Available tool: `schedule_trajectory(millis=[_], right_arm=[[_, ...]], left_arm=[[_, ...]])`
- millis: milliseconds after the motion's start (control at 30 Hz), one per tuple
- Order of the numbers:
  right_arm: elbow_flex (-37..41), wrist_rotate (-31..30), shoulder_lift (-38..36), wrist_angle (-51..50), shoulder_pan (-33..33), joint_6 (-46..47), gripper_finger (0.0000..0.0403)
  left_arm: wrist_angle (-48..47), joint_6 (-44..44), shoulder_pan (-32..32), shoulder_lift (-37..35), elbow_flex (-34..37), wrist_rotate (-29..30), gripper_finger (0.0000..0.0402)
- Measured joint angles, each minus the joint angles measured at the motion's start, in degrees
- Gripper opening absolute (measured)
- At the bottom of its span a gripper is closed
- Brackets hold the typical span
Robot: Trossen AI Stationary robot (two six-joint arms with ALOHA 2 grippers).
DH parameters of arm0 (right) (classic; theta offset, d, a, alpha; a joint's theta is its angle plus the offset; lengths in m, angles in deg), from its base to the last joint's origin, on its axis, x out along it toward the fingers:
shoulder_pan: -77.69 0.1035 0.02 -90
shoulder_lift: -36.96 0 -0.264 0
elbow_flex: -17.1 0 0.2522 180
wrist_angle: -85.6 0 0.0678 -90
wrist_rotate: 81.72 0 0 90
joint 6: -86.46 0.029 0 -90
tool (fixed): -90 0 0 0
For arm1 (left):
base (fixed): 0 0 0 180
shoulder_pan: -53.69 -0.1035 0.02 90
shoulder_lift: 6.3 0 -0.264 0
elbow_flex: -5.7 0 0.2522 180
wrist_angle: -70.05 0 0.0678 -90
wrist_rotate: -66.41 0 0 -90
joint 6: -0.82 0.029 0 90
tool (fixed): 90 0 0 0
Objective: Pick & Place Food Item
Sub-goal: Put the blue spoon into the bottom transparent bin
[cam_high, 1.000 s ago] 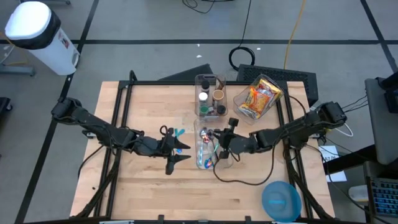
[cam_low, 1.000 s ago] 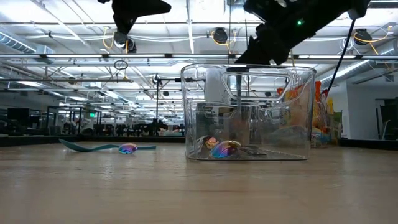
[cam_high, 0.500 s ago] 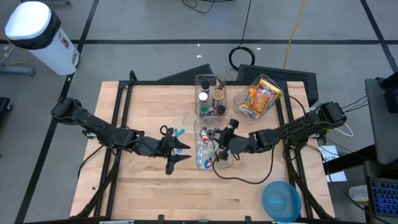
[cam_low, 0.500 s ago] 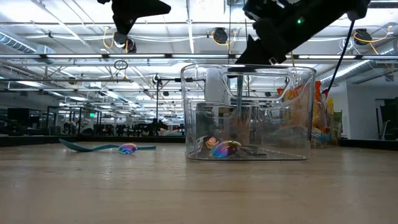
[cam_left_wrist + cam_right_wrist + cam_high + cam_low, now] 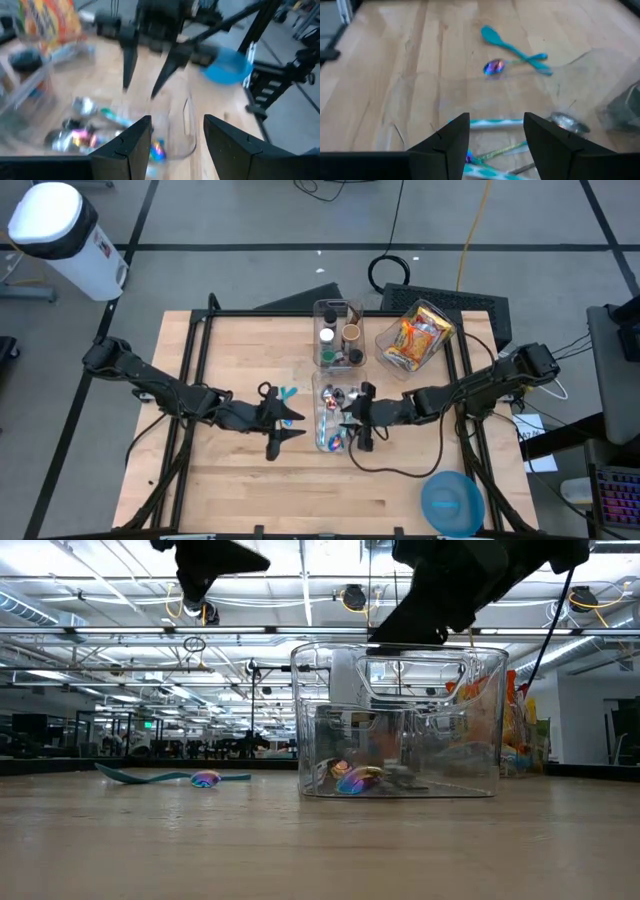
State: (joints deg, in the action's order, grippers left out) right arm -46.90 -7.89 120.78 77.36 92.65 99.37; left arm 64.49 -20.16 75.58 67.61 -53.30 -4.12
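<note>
A: Any readable writing or brand?
B: Found none; print on the orange snack bag (image 5: 413,338) too small to read. Sat in a tilted clear tub (image 5: 385,345) at the table's far side.
A: Claws?
B: Right gripper (image 5: 352,420) spread over the clear cutlery bin (image 5: 331,442), pinching nothing. Left gripper (image 5: 294,427) parted beside 2 teal utensils (image 5: 281,394).

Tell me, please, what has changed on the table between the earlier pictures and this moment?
The right gripper has opened above the clear bin of cutlery and shifted slightly toward the table's near edge; nothing shows between its fingers. Unchanged: the left gripper waits open beside the bin, and the teal spoons lie on the table outside the bin.
</note>
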Motion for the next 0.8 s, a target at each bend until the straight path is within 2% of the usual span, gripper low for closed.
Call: schedule_trajectory(millis=[133, 367, 500, 633, 800], right_arm=[[0.0, 0.0, -2.0, 0.1, 0.0, 0.0, 0.0181], [0.0, 0.0, -4.6, 0.3, 1.3, -0.1, 0.0178], [0.0, 0.0, -4.4, 0.2, 2.1, -0.9, 0.0177], [0.0, 0.0, -4.5, 0.2, 2.0, -1.6, 0.0174], [0.0, -0.1, -4.5, 0.2, 2.0, -1.4, 0.0176]], left_arm=[[-7.9, -4.1, 0.0, 0.0, 0.0, -0.1, 0.0189], [-33.9, -17.4, 0.0, 0.0, 0.0, 0.4, 0.0189], [-46.2, -26.9, 0.0, 0.0, 0.1, 3.6, 0.0189], [-46.4, -31.2, -0.6, 0.0, 3.2, 3.6, 0.0189], [-42.3, -30.4, -3.8, 0.0, 8.0, -0.4, 0.0189]])
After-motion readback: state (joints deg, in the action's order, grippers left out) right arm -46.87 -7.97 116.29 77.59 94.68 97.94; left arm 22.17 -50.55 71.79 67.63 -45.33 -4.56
